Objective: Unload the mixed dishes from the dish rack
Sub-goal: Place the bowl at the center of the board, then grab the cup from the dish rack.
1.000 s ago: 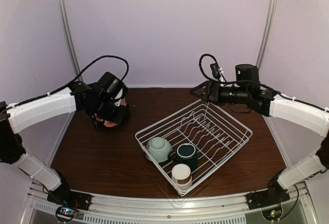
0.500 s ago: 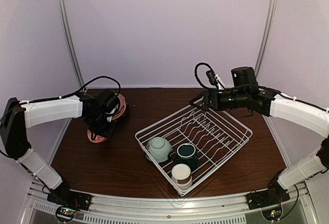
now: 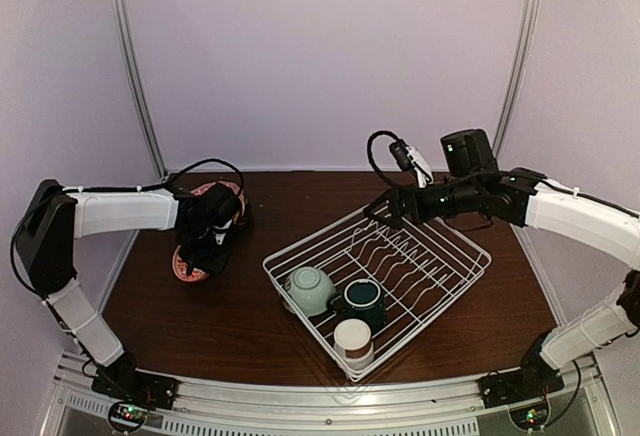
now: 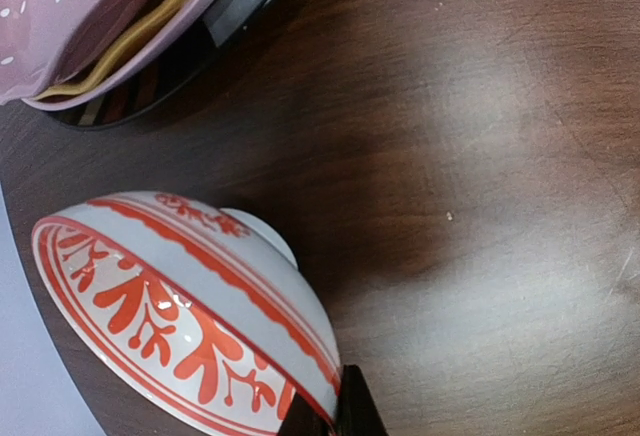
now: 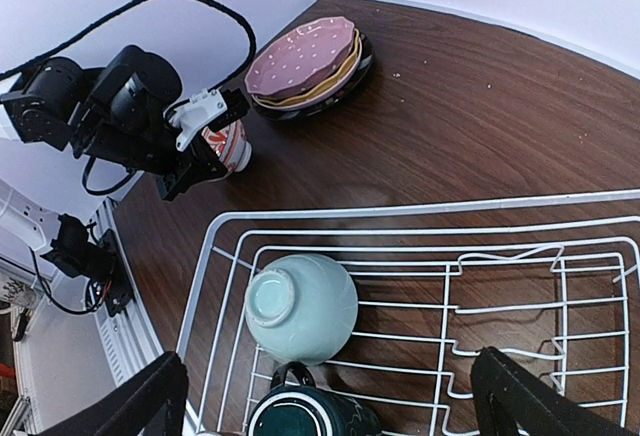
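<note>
My left gripper (image 3: pixel 205 244) is shut on the rim of the red-and-white patterned bowl (image 4: pixel 180 301), which is tilted low over the table at the left (image 3: pixel 188 264). Just behind it lie the stacked pink and yellow plates (image 3: pixel 226 200), with something black under them (image 4: pixel 215 31). The white wire dish rack (image 3: pixel 450 276) holds an upturned pale green bowl (image 5: pixel 300 306), a dark green mug (image 3: pixel 362 301) and a white-and-brown cup (image 3: pixel 353 340). My right gripper (image 3: pixel 385 208) hovers open over the rack's far left side, nothing between its fingers (image 5: pixel 150 396).
The rack's upright prongs (image 3: pixel 400 256) fill its middle and right part. Purple walls close in the back and both sides. Bare brown table (image 3: pixel 200 326) lies between the left arm and the rack.
The left arm has come down and drawn nearer with the patterned bowl, from above the plates to low over the table. The right gripper has slid toward the front and lower over the rack.
</note>
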